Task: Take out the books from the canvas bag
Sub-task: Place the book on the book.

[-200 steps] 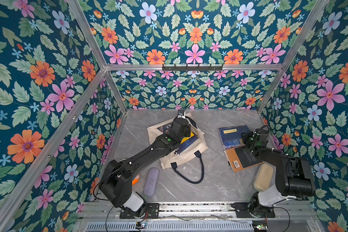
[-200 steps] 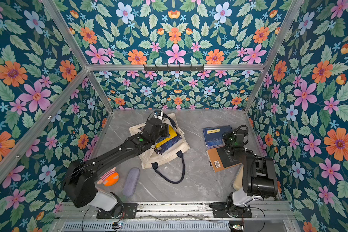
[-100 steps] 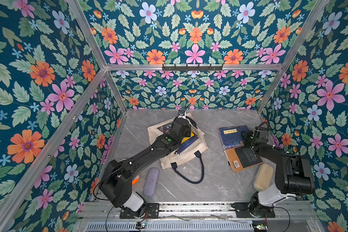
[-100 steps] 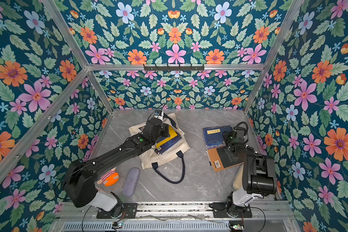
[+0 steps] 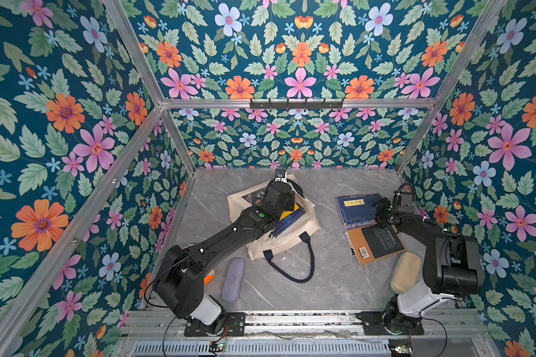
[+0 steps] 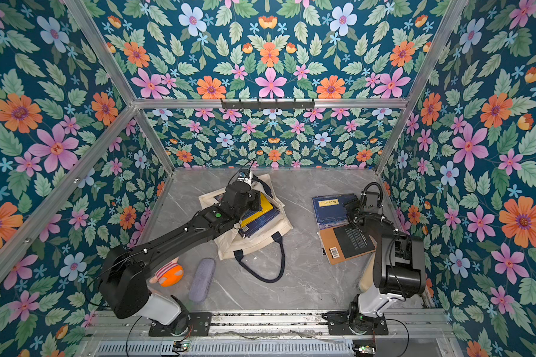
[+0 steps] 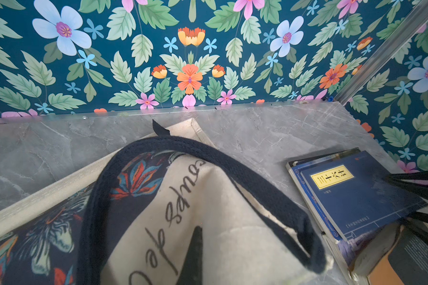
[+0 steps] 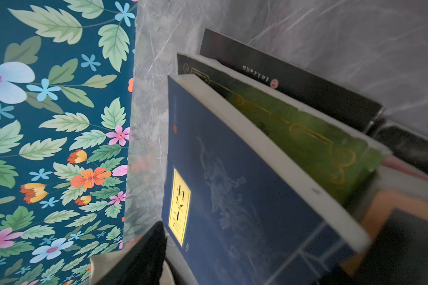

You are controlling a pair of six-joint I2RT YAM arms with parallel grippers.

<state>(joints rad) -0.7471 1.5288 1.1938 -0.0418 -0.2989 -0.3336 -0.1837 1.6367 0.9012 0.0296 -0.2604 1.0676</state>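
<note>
The cream canvas bag lies mid-table, its navy handle trailing toward the front. My left gripper is shut on the bag's upper side, and printed cloth drapes over its fingertip. Yellow and navy books show in the bag's mouth. To the right a navy book tops a small stack, beside a brown-and-black book. My right gripper stands open at the navy book's right edge, one finger beside its cover.
A grey-lilac pouch and an orange plush toy lie by the left arm's base. A beige oblong object rests against the right arm. Floral walls close in three sides, with a hook rail on the back wall.
The right gripper's jaws have opened and let go of the navy book, which now rests on the stack. The left arm still holds the bag in the same place.
</note>
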